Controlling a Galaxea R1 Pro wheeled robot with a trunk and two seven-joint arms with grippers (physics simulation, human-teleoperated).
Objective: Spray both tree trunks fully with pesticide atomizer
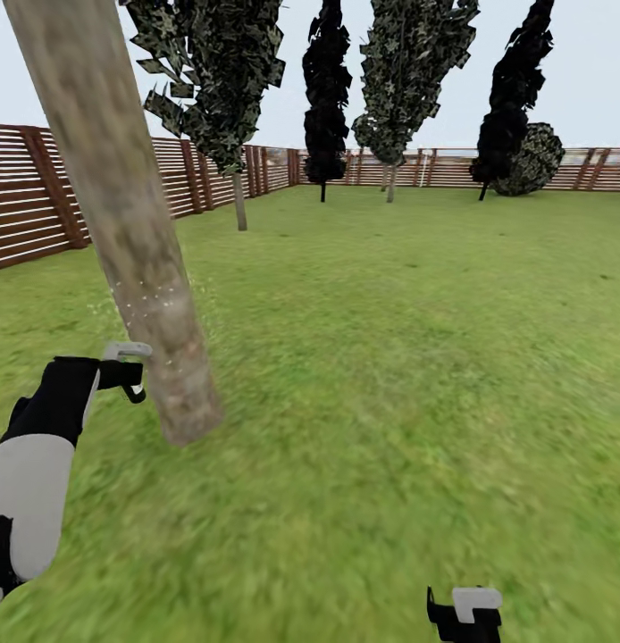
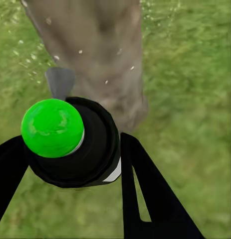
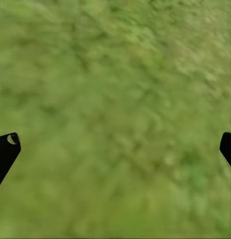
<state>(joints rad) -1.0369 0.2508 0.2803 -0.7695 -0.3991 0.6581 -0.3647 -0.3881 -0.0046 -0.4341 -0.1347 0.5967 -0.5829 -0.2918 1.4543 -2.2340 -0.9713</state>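
My left gripper (image 1: 129,373) is shut on the pesticide atomizer (image 1: 126,352), held just left of a thick, pale, mottled tree trunk (image 1: 131,232) that leans across the head view. In the left wrist view the atomizer (image 2: 93,147) shows a black top with a bright green spot and a grey nozzle pointing at the trunk (image 2: 103,55). The black fingers (image 2: 145,194) clamp it on both sides. Small white specks dot the trunk and the air around it. My right gripper (image 1: 463,613) hangs low over the grass, open with nothing between its fingertips (image 3: 6,149). A second pale-trunked tree (image 1: 239,201) stands further back.
Green lawn (image 1: 390,357) stretches ahead to a brown slat fence (image 1: 42,201) on the left and at the back. Thin black-foliage trees (image 1: 325,107) and a dark shrub (image 1: 529,161) stand near the far fence.
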